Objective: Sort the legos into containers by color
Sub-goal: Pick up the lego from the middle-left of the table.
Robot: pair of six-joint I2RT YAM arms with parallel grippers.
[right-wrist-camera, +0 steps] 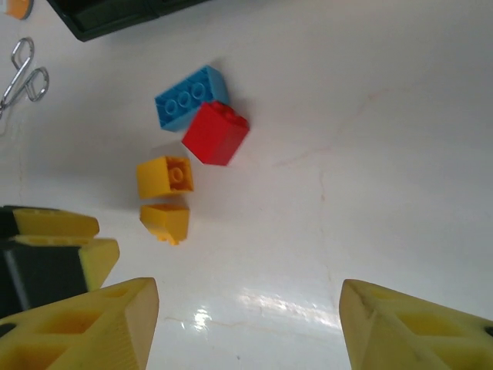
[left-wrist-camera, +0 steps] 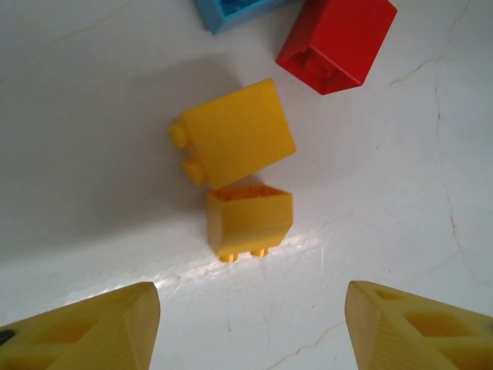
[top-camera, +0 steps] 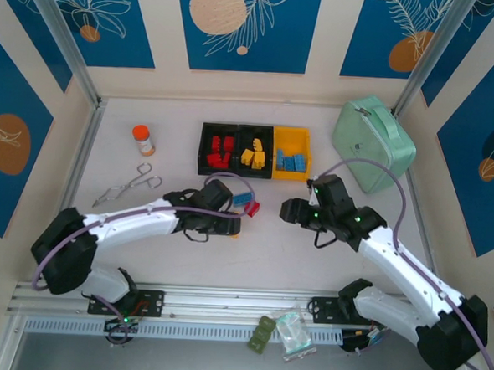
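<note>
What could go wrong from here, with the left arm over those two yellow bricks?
1. The near yellow brick lies right beside the far yellow brick, so the open left fingers might catch both or flick one away.
2. The red brick and blue brick lie just beyond; a shove could scatter them.
3. The right fingers hover near the same cluster, so the arms could bump.

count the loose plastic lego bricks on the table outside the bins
4: blue plastic brick, red plastic brick beside it, upper yellow plastic brick, lower yellow plastic brick. Others may hide under the left arm.
</note>
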